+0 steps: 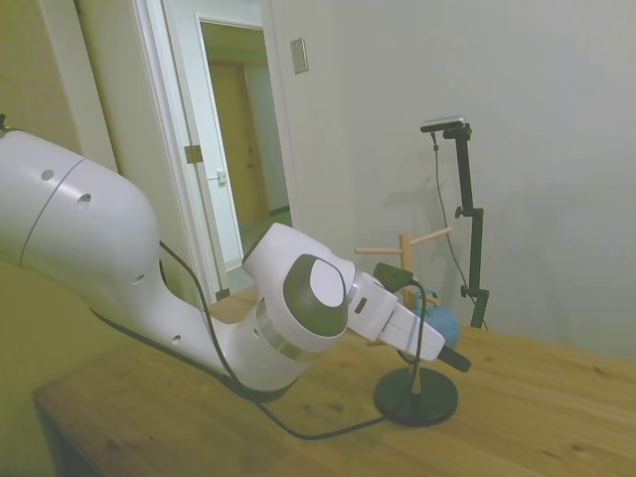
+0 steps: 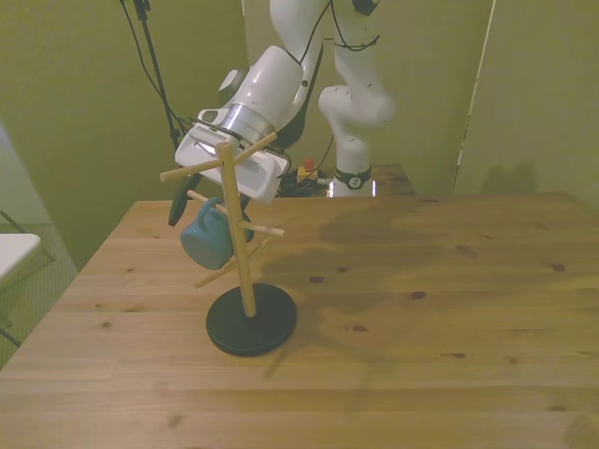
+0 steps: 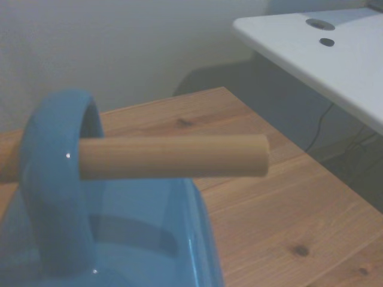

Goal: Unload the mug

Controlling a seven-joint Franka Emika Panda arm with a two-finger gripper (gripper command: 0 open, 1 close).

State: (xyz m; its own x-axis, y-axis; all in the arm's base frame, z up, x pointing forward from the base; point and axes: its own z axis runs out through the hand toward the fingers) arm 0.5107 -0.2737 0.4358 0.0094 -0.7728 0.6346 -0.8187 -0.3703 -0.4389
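The light-blue mug [image 2: 204,239] hangs by its loop handle on a lower peg of a wooden mug tree [image 2: 240,262] with a black round base [image 2: 251,320]. In the side view the mug [image 1: 438,323] shows just behind the wrist, above the base [image 1: 415,397]. My gripper [image 2: 211,223] is down at the mug, open, with one dark finger [image 2: 178,208] at its side toward the front view's left and the other mostly hidden behind the pole. Close up, the wrist view shows the peg [image 3: 173,156] passing through the blue handle [image 3: 51,179].
The tree stands on the wooden table [image 2: 421,327] toward the front view's left, not far from that edge. A white surface [image 2: 14,251] sits beyond that edge. Upper pegs [image 2: 192,170] jut out just above my gripper. An open doorway [image 1: 238,139] lies behind the arm.
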